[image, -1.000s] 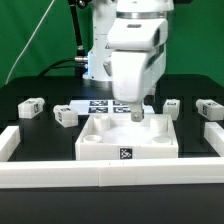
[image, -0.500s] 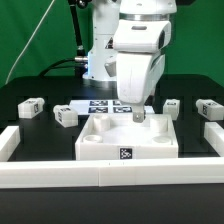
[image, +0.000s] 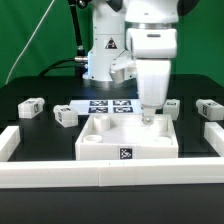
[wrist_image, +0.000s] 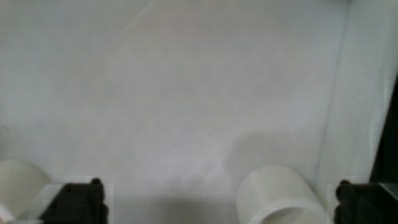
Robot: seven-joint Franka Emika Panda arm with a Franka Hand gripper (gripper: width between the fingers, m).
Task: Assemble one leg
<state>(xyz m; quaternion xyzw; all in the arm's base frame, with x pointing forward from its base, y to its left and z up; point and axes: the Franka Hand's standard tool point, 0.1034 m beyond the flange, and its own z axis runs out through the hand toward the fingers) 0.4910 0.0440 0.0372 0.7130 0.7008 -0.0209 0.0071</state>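
Observation:
Several small white legs with marker tags lie on the black table: two at the exterior view's left (image: 30, 106) (image: 66, 115) and two at its right (image: 172, 107) (image: 208, 108). The large white tray-like piece (image: 100, 152) sits in the middle. My gripper (image: 150, 115) hangs over the tray's back right corner, apart from every leg. In the wrist view my gripper (wrist_image: 222, 205) is open and empty. Its black fingertips (wrist_image: 75, 200) stand wide apart over the tray's white surface (wrist_image: 178, 90). A round white socket (wrist_image: 281, 195) lies between them.
The marker board (image: 100, 105) lies behind the tray. A low white wall (image: 110, 178) runs along the front and up both sides (image: 8, 142) (image: 214, 134). The robot's base (image: 105, 55) stands at the back.
My gripper has moved toward the exterior view's right, from over the tray's back middle to over its back right corner. The legs and tray have not moved.

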